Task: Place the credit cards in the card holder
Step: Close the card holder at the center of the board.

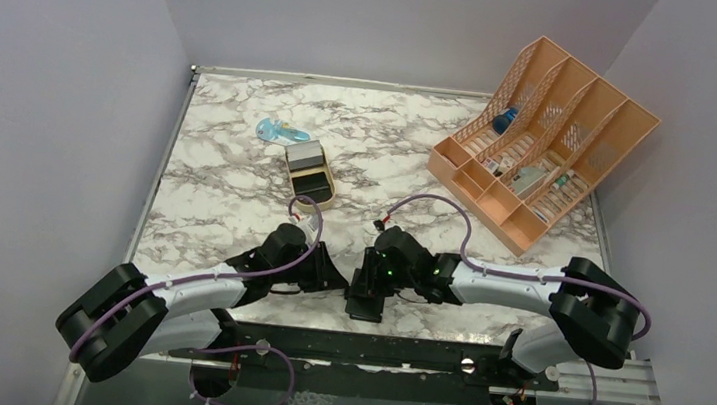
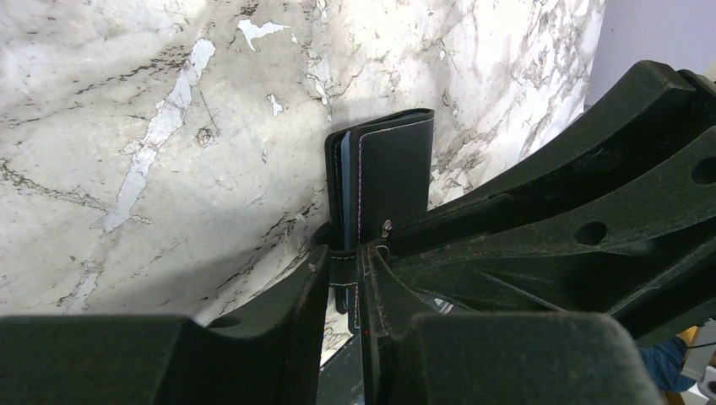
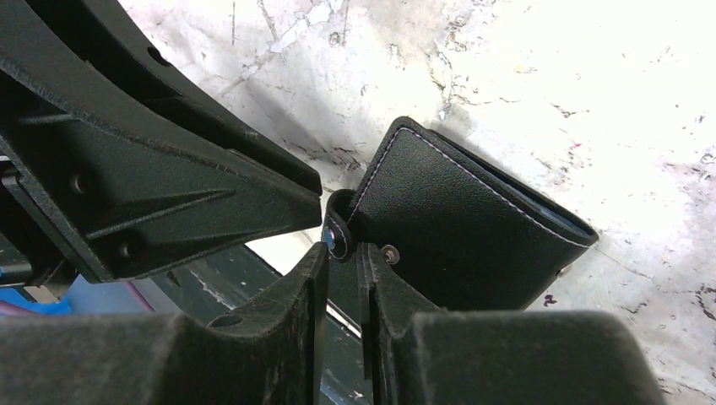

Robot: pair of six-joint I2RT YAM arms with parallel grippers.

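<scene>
The black card holder (image 1: 365,302) is folded shut near the table's front edge, between my two grippers. In the left wrist view it (image 2: 393,173) stands on edge, with blue-grey inner faces showing at its open side. My left gripper (image 2: 344,257) is shut on its small black strap (image 2: 344,272). In the right wrist view the holder (image 3: 473,224) hangs at the fingertips, and my right gripper (image 3: 344,253) is slightly open at the snap strap (image 3: 337,229). The grippers meet tip to tip in the top view, left (image 1: 341,283) and right (image 1: 373,280). No credit cards show.
A gold tin (image 1: 314,186) with a grey lid (image 1: 306,157) lies mid-table behind the left arm. A pale blue object (image 1: 279,132) lies behind it. A peach desk organizer (image 1: 542,141) with small items stands at the back right. A black rail (image 1: 369,349) runs along the front edge.
</scene>
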